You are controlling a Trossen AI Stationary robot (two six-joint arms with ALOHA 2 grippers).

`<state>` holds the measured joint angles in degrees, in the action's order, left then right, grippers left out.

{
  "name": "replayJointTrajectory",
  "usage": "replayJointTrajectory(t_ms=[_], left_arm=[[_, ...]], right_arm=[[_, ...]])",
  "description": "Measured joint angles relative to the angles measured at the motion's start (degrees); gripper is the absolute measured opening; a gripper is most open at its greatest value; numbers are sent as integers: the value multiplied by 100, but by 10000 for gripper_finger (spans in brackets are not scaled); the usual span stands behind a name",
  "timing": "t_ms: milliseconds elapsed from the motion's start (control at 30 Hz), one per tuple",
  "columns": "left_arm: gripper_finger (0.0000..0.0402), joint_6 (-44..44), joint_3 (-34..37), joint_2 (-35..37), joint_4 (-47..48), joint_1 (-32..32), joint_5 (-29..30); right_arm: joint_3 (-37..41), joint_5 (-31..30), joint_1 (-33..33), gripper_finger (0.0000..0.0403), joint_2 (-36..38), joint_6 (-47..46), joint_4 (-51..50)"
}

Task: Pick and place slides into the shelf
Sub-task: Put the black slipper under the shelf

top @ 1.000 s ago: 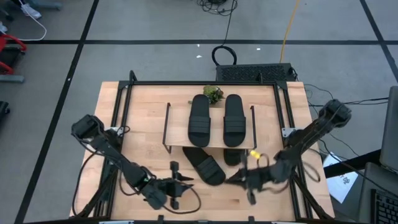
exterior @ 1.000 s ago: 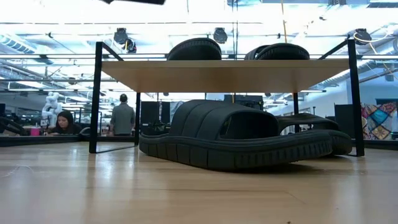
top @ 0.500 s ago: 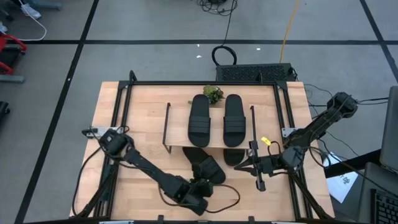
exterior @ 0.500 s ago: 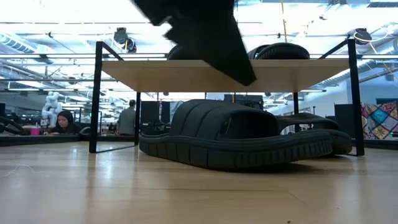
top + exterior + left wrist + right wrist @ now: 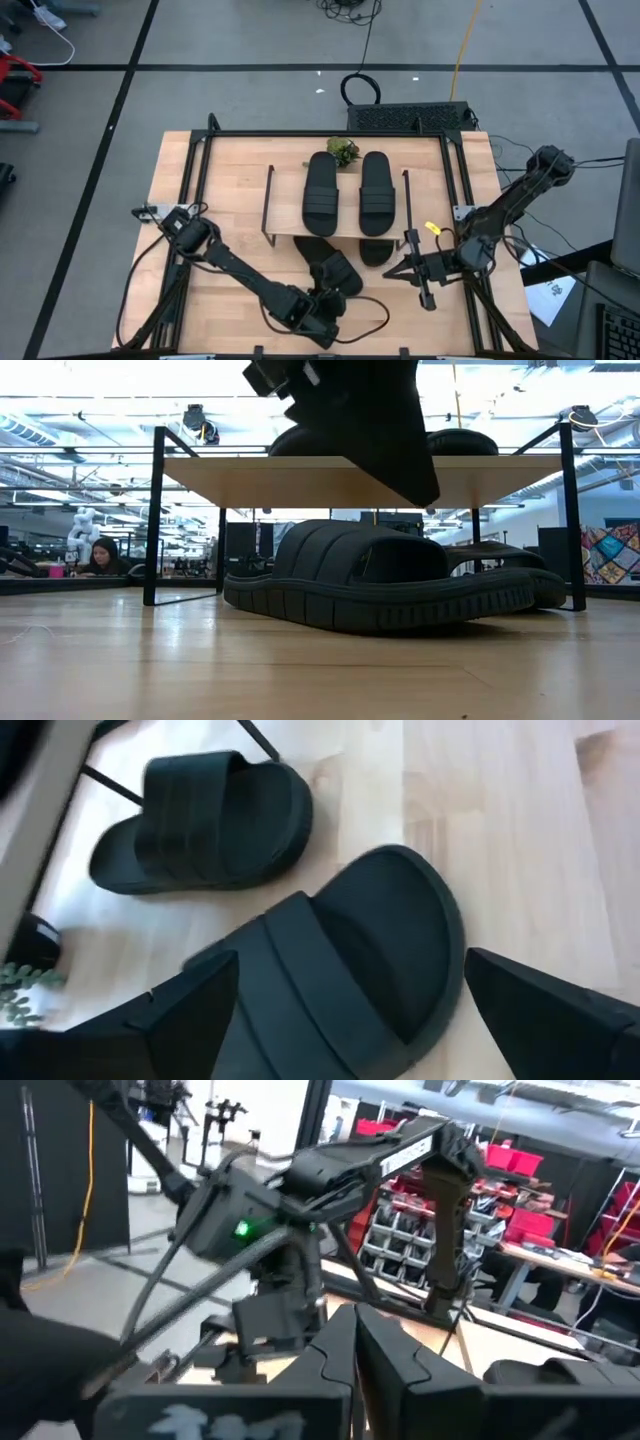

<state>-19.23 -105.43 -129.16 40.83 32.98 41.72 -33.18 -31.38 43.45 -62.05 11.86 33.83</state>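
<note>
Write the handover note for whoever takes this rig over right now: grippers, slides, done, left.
Left gripper: open, astride the front slide, nothing gripped.
Right gripper: shut, empty, waiting at the table's right side.
Done: two slides lie on the shelf top board.
Left: the front slide sits angled, partly out of the lower tier; the fourth slide is under the top board, placement unclear.

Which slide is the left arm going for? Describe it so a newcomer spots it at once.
Find the shelf mid-table, two slides on its top board. At its front edge a slide lies angled, only partly under the board, with the open left gripper just in front. Its neighbour sits straighter and deeper under the board.
</note>
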Motion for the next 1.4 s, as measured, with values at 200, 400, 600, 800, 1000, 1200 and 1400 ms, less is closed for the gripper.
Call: replayJointTrajectory(t_ms=[200, 400, 600, 800, 1000, 1200, 1400], left_arm=[[383, -1, 0, -32, 100, -188, 50], [363, 62, 7, -199, 206, -332, -69], [361, 57, 2, -315, 410, -412, -49], [341, 20, -5, -363, 588, -437, -215], [214, -39, -7, -363, 762, -458, -179], [29, -146, -7, -363, 1046, -455, -198], [16, 55, 0, -366, 1333, -199, 179]], right_arm=[[14, 3, 23, 1, -12, 253, 279], [14, 10, 21, 2, -18, 290, 239], [12, 7, 21, 2, -19, 253, 174], [12, 3, 21, 2, -18, 236, 148], [12, 3, 21, 2, -19, 214, 148], [12, 10, 21, 2, -19, 211, 148], [12, 14, 21, 2, -19, 211, 150]])
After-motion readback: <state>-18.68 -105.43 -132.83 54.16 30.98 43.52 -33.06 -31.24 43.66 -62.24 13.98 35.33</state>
